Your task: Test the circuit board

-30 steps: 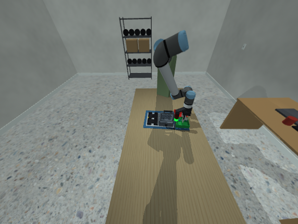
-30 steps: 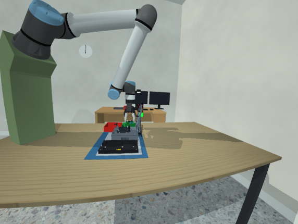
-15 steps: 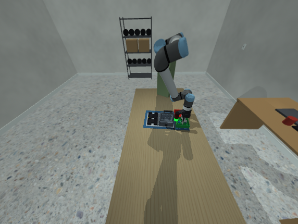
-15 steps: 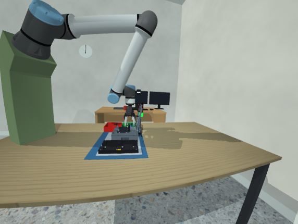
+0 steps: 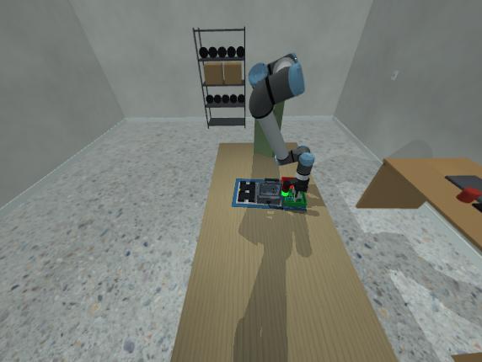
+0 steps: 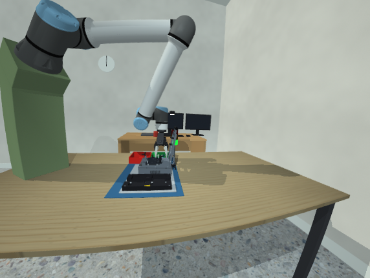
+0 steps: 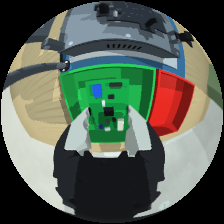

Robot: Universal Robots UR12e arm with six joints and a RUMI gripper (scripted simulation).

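My gripper (image 7: 108, 106) is shut on the green circuit board (image 7: 106, 112) and holds it low over the green bin. The board carries a blue part and small black and white parts. The red bin (image 7: 172, 102) stands right beside the green one. In the top view the gripper (image 5: 297, 194) points down into the green bin (image 5: 295, 203), with the red bin (image 5: 286, 178) behind it. The signal light (image 5: 285, 192) glows green. The grey tester (image 5: 269, 191) has its lid (image 6: 173, 147) standing open.
The black tray (image 5: 246, 193) lies on the blue mat (image 5: 257, 194) beside the tester. The green robot pedestal (image 6: 30, 110) stands at the table's far end. A second desk with monitors (image 6: 191, 123) is behind the table.
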